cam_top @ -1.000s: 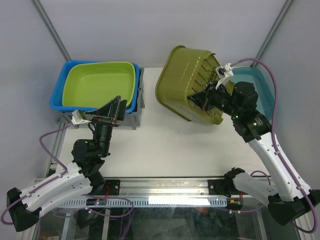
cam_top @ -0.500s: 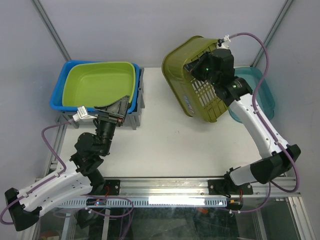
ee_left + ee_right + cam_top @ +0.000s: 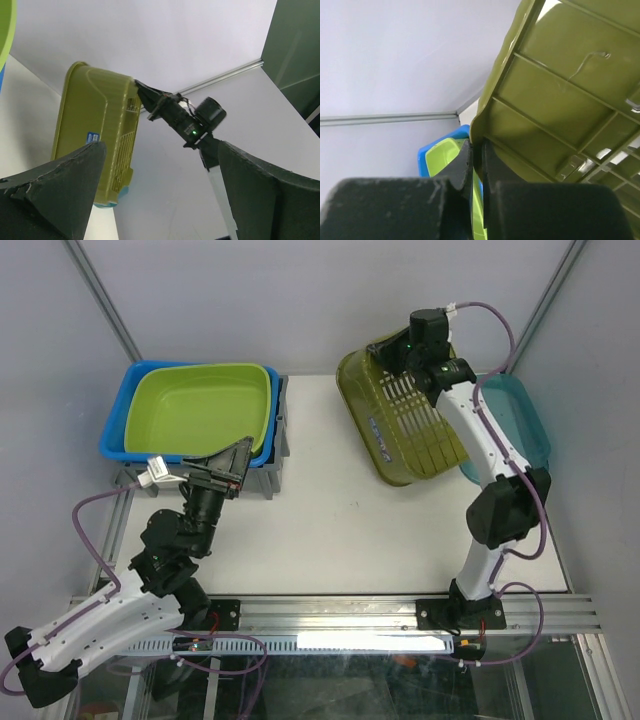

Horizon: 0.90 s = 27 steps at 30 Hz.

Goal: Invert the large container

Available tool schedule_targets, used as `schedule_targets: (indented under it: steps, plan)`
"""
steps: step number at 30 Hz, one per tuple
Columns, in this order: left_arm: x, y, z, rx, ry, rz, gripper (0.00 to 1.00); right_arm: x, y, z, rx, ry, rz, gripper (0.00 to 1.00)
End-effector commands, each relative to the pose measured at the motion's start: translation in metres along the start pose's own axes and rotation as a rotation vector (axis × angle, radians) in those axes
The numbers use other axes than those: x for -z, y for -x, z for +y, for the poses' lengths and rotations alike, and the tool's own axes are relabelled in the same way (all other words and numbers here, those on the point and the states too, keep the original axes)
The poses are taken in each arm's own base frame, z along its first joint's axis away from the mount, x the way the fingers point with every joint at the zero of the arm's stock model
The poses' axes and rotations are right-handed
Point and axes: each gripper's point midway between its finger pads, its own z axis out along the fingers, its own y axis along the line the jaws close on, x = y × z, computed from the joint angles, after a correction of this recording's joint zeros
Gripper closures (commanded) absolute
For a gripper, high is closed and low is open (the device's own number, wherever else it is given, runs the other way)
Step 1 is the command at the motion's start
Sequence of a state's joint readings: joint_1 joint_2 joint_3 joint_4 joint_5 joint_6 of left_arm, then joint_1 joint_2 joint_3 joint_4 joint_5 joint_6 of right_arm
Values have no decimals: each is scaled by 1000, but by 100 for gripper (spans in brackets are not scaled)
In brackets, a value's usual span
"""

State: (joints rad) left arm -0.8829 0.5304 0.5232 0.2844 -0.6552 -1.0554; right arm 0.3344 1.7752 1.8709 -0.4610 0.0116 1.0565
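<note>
Right wrist view only: right hand (image 3: 479, 162) clamped on the ribbed rim of the olive large container (image 3: 405, 430). Top view: container tipped, slotted wall up, at right rear of surface (image 3: 330, 530), overlapping teal tub (image 3: 525, 420). Left hand (image 3: 228, 462) spread open, beside lime tub (image 3: 200, 405) nested in blue tub (image 3: 113, 435).

Table (image 3: 340, 530), left rear: inner tub (image 3: 200, 408) nested in outer tub (image 3: 115, 430), atop crate (image 3: 278, 455). Right rear: slatted basket (image 3: 410, 430), overlapping side tub (image 3: 522, 420).
</note>
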Motion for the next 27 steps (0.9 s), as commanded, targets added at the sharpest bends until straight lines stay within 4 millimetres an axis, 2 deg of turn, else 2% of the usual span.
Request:
schedule_targets:
  steps: [1, 9, 14, 17, 18, 19, 21, 23, 25, 27]
  plan:
    - [2, 17, -21, 6, -24, -36, 1, -28, -17, -49, -187, -202, 39, 100]
    - [7, 33, -27, -26, -13, -69, 1, -75, -11, -71, -370, -192, -17, 100]
    - [10, 42, -30, -60, 2, -83, 1, -107, -6, -65, -396, -84, -7, 97]
    - [12, 46, -33, -65, 4, -86, 1, -120, 3, -65, -386, -80, -26, 100]
    - [13, 47, -34, -66, 2, -87, 1, -123, 6, -64, -380, -69, -32, 98]
    - [13, 48, -35, -68, 0, -86, 1, -125, 9, -60, -369, -44, -30, 86]
    - [14, 48, -37, -70, -2, -83, 1, -122, 15, -45, -313, 36, 3, 51]
    - [14, 48, -37, -77, -1, -77, 1, -109, 22, -27, -224, 89, 10, 26]
    - [14, 46, -36, -86, 3, -73, 1, -87, 30, -6, -127, 145, -3, 7]
    - [13, 44, -36, -99, 3, -64, 1, -57, 34, 14, -13, 206, -5, 4]
